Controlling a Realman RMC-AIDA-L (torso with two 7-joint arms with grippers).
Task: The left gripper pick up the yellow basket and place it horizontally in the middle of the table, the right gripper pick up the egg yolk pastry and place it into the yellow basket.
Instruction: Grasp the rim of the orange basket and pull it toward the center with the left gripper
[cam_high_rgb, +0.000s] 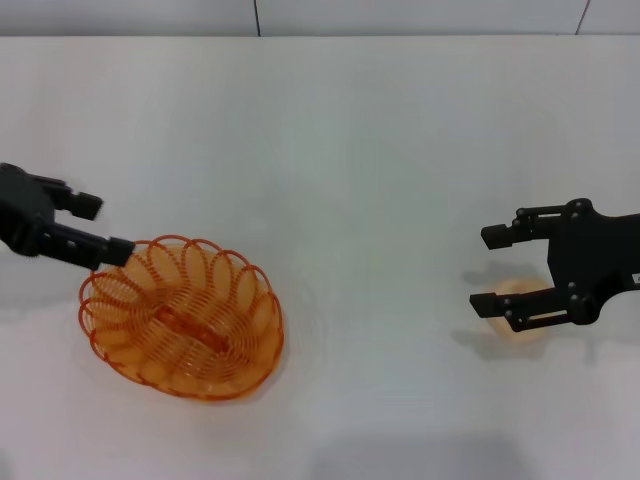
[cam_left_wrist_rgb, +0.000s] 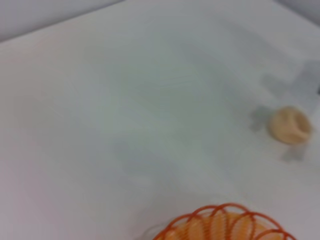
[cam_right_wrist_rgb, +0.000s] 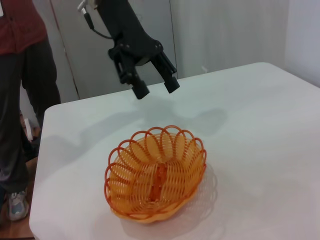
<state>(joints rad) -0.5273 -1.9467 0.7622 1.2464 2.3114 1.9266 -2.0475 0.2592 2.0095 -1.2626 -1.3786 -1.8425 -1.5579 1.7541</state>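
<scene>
Where the table (cam_high_rgb: 380, 130) spreads: 1 yellow basket (cam_high_rgb: 183, 316), 1 egg yolk pastry (cam_high_rgb: 521, 297).

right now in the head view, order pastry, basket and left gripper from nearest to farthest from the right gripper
1. Pastry: directly under the open right gripper, on the table's right.
2. Basket: across the table, on the left.
3. Left gripper: far left, open, at the basket's rim.
</scene>
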